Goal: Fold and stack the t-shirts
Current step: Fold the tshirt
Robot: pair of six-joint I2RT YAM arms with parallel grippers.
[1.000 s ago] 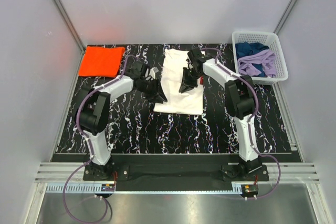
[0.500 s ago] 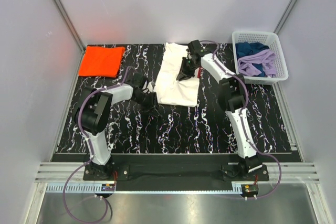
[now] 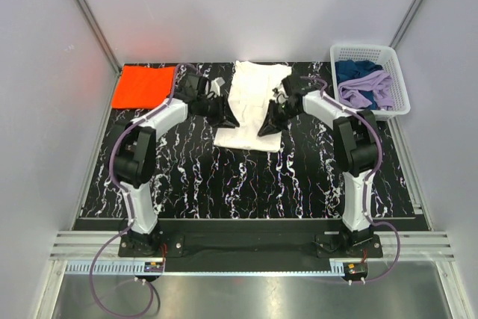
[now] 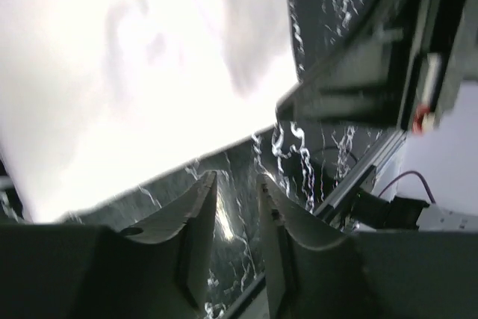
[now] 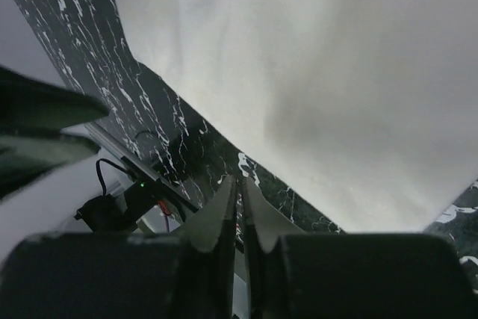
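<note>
The white t-shirt lies folded in a long rectangle on the middle of the black marbled table. It fills the upper part of both wrist views. My left gripper is open at the shirt's left edge, with only table showing between its fingers. At the shirt's near right edge, my right gripper is shut with nothing in it. The orange t-shirt lies folded at the back left corner.
A white basket at the back right holds blue and purple clothes. Grey walls close in the table on the left, back and right.
My left gripper moved from the shirt's near left corner back along its left edge. My right gripper came toward me to the near right edge and its jaws closed. The shirt shifted slightly.
</note>
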